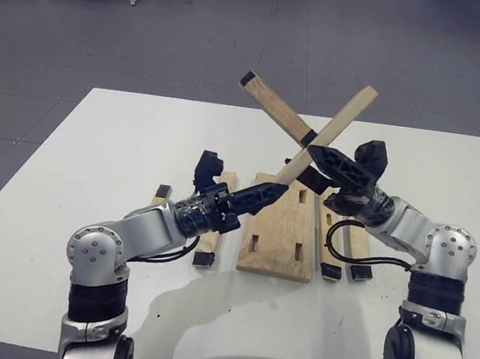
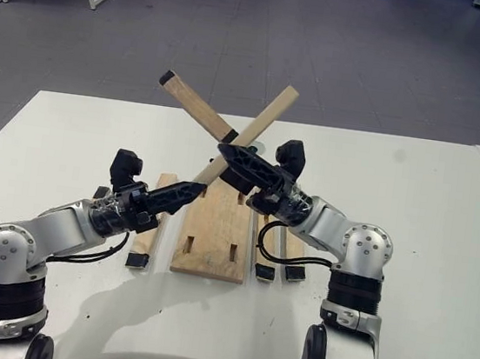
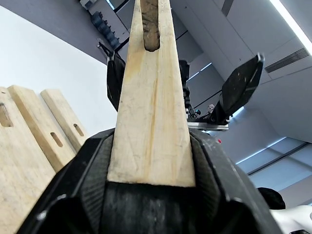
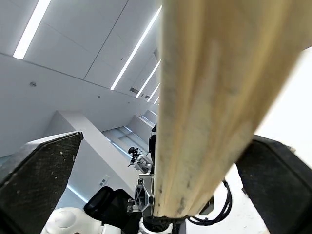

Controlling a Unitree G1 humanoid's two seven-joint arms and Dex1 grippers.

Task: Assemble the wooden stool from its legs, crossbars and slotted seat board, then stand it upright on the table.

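Two bars are up in the air, crossed in an X. The left gripper [image 1: 276, 188] is clamped hard on the base of the slotted bar [image 1: 339, 122], which runs up and away from it, over towards the right gripper [image 1: 341, 157]. The second bar [image 1: 275, 105] starts at the right gripper's tip and angles back towards the left arm's side. That gripper is open and isn't gripping it.

The seat board [image 1: 277, 237] lies flat on the table [image 1: 66, 167] directly under both grippers, slots up. Loose pieces [image 1: 330, 243] lie just beside the board below the right gripper, and there are more under the left wrist.

Step, my read: handing the two joined bars from the left gripper to the right, so it's early sub-assembly. Nothing is in the board yet.

Next move needs the right gripper closed on the slotted bar. The left should hold rigid until the right has closed on the bar, then let go. The main risk is a skewed entry jamming.
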